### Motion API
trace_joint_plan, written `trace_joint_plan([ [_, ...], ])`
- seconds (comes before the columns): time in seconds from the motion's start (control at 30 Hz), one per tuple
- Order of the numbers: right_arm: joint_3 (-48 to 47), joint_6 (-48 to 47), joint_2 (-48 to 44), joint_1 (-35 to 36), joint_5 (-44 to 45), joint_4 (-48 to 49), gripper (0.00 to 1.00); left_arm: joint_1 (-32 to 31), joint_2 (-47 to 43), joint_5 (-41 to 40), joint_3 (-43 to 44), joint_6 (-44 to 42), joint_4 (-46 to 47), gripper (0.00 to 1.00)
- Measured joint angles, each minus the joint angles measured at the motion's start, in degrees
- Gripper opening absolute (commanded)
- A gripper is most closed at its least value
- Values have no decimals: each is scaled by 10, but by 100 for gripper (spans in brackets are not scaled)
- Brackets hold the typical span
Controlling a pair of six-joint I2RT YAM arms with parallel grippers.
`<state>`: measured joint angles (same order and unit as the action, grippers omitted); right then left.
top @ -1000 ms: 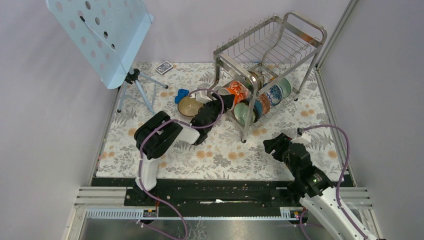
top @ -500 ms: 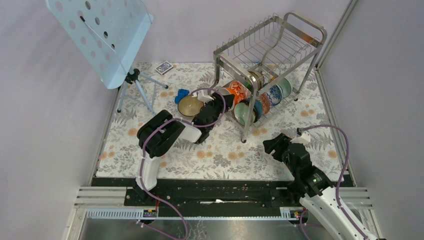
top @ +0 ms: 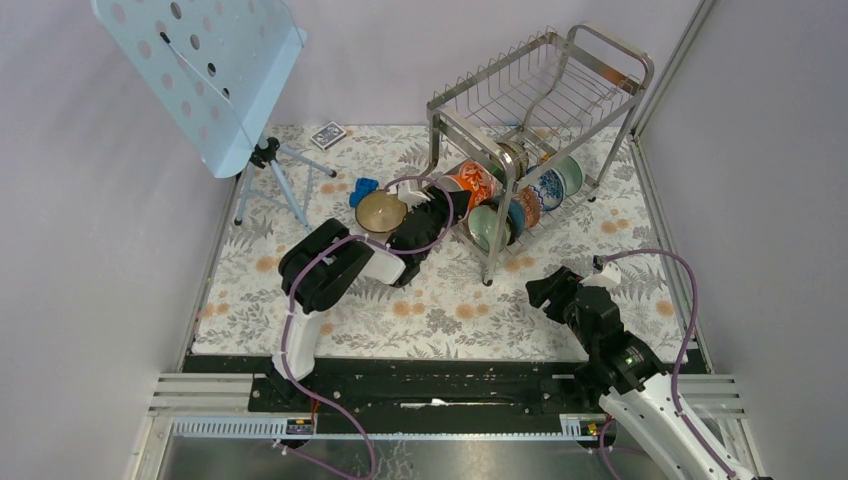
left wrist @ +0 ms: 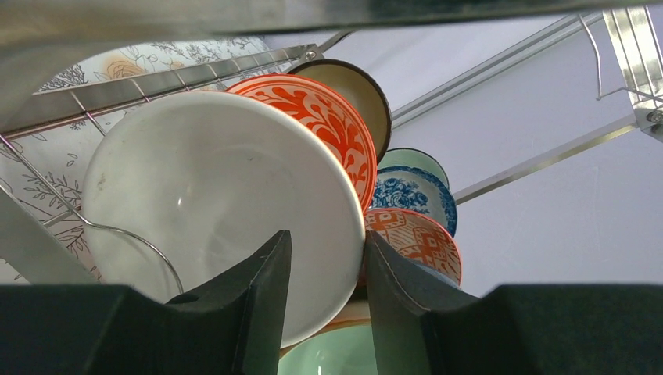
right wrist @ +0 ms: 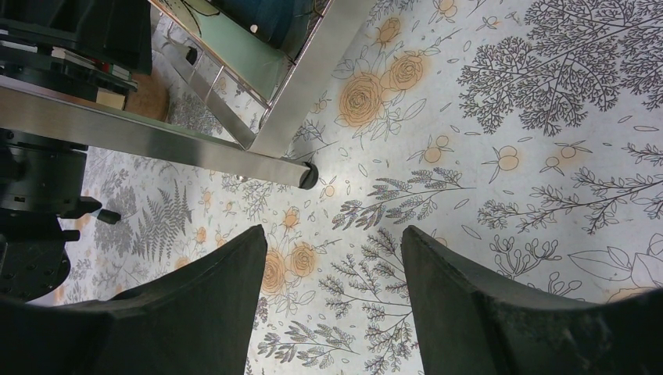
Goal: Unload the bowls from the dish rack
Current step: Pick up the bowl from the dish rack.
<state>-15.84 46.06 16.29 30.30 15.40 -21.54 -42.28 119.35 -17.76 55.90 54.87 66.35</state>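
Pushed the left arm a little farther toward the dish rack (top: 490, 70) since a second ago. Kept the right arm just where it was. Now is closing on the white bowl (left wrist: 211, 195) by its edge with the left tool (left wrist: 326, 238), one finger (left wrist: 262, 305) on the inside and the other on the back. Finds that white bowl standing on its edge on the rack's bottom shelf, at the front of a row. Shows an orange-red bowl (left wrist: 324, 117) right behind it, and then a brown bowl (left wrist: 356, 86) with a tan inside. Shows more bowls in a second row next to these: a pale green bowl (left wrist: 412, 158), a blue-and-white bowl (left wrist: 414, 199) and an orange patterned bowl (left wrist: 414, 242). Has one more, a tan bowl (top: 381, 212), outside the rack and just beside the left arm, over the flowery bench (top: 440, 310). Holds the right tool (right wrist: 332, 234) spread wide above the bench, near a leg of the rack and well apart from the bowls. Has a pale blue music stand (top: 200, 70) at the far left, well away from the rack.
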Motion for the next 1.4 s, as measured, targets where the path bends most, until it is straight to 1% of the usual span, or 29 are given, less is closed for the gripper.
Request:
trace_joint_plan([
  [0.13, 0, 0, 1, 0, 0, 0, 71, 0, 3, 6, 1, 2, 4, 32],
  [0.33, 0, -3, 1, 0, 0, 0, 71, 0, 6, 13, 3, 3, 16, 20],
  [0.47, 0, -5, 2, 0, 0, 0, 71, 0, 7, 18, 3, 1, 25, 5],
  [0.53, 0, -5, 2, 0, 0, 0, 71, 0, 7, 17, 3, -5, 34, 0],
  [0.97, 2, -11, 4, 0, -1, 0, 71, 9, 7, 27, -31, -8, 98, 0],
  [1.17, 4, -13, 1, 0, -1, 0, 71, 18, 7, 51, -51, -5, 132, 0],
  [1.4, 4, -15, -2, 0, -11, 1, 71, 29, 7, 82, -59, -1, 148, 0],
])
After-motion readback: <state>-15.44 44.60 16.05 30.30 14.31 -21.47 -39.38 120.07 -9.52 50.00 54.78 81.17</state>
